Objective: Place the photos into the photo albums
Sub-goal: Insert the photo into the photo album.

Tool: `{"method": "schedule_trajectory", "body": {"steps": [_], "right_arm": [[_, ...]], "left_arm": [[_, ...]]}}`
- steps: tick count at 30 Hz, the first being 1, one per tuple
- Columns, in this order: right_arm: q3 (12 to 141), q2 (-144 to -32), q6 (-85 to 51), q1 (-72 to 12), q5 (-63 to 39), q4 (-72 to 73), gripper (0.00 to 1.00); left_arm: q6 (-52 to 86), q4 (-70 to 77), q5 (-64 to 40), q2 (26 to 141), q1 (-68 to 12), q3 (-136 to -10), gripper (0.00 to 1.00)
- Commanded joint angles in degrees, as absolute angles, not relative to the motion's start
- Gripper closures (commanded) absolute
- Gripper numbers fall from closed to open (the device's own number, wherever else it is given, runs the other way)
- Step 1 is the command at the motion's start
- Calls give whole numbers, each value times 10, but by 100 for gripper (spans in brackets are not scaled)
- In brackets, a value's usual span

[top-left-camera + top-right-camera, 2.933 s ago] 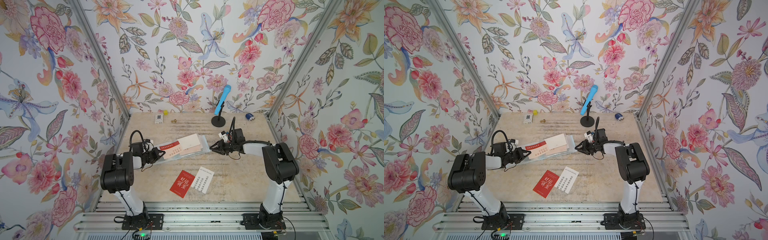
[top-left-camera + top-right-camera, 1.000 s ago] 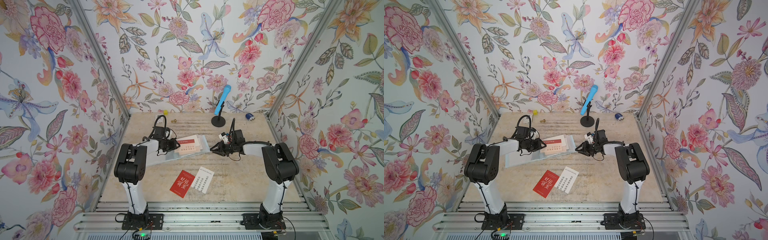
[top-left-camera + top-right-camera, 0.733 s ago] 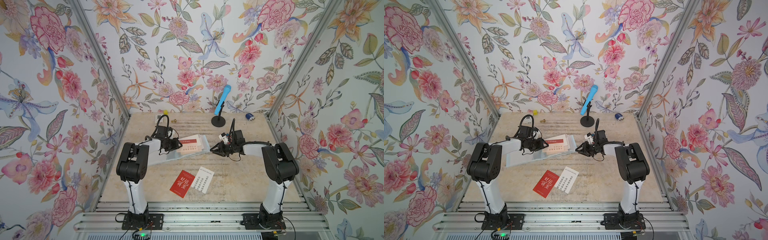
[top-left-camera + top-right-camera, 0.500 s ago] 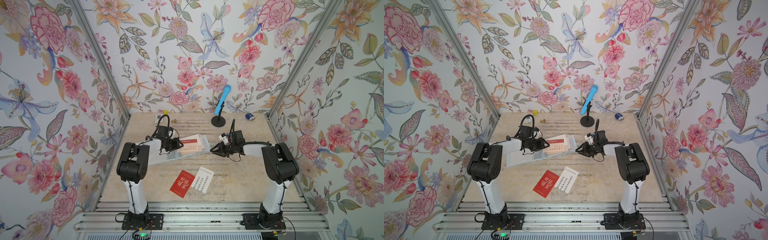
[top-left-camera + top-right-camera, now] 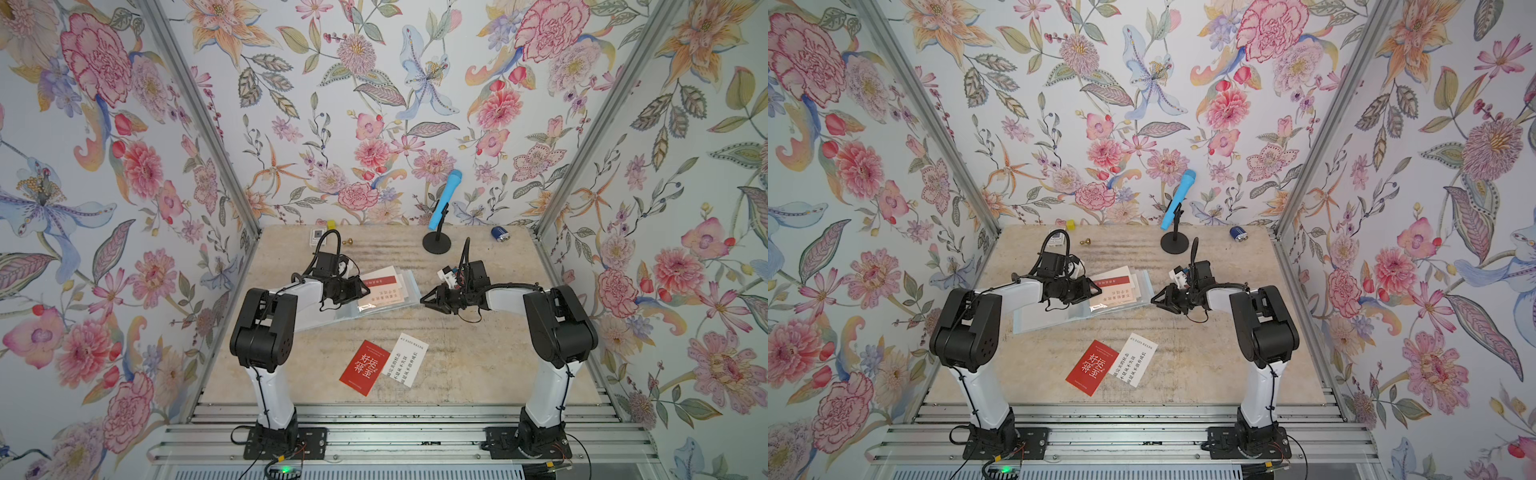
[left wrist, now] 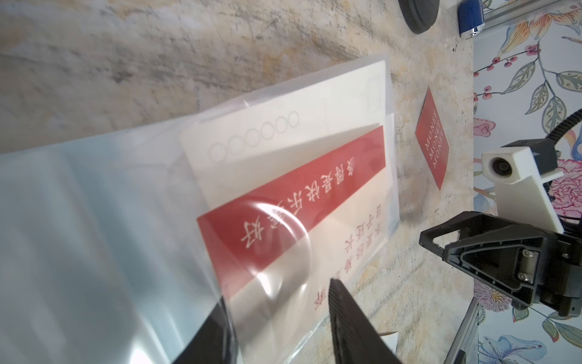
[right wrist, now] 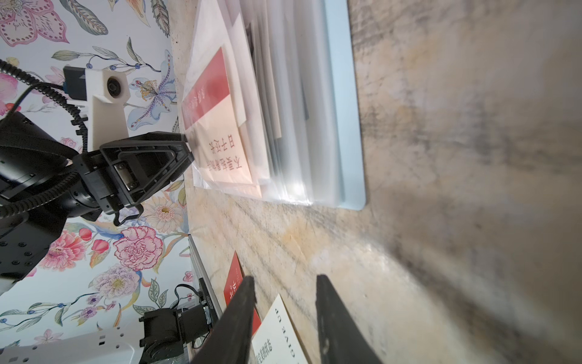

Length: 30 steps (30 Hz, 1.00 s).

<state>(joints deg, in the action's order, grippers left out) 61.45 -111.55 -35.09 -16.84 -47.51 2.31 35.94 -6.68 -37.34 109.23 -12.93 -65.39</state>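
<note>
The pale blue photo album (image 5: 316, 316) lies open mid-table, its clear sleeves fanned toward the right. A red-and-white photo (image 6: 293, 201) and a cream one (image 6: 283, 126) sit inside the sleeves. My left gripper (image 6: 277, 293) is open over the album's middle (image 5: 1038, 320). One finger shows through the clear sheet and the other lies over the photo's lower edge. My right gripper (image 7: 285, 302) is open and empty, low over bare table just right of the album (image 7: 343, 94). A red photo (image 5: 365, 368) and a white photo (image 5: 407, 359) lie loose near the front. A red "MONEY" photo (image 6: 432, 148) lies to the right of the album.
A blue microphone (image 5: 444, 199) on a black round stand (image 5: 436, 242) rises at the back centre. A small blue object (image 5: 500, 233) sits at the back right. At the back left are a small white box (image 5: 316, 236), a yellow cube (image 5: 331, 225) and a brass piece (image 5: 349, 240).
My left gripper came from the album's left edge to its middle, and the photos now sit further inside the sleeves. Over the last second its jaws widened a little. The right arm stayed still.
</note>
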Motion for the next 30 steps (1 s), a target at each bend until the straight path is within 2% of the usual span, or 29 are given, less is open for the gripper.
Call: {"method": "schedule_trajectory", "body": {"steps": [1, 8, 23, 30], "right_arm": [[627, -1117, -341, -168, -476, 16, 65], [629, -1120, -341, -168, -477, 16, 65], [614, -1108, -335, -159, -467, 18, 65], [610, -1087, -331, -142, -444, 17, 65]], "left_arm": [[348, -90, -389, 1069, -136, -639, 53], [340, -109, -396, 1093, -152, -670, 51], [269, -232, -297, 1110, -156, -745, 50], [261, -242, -294, 1090, -156, -766, 49]]}}
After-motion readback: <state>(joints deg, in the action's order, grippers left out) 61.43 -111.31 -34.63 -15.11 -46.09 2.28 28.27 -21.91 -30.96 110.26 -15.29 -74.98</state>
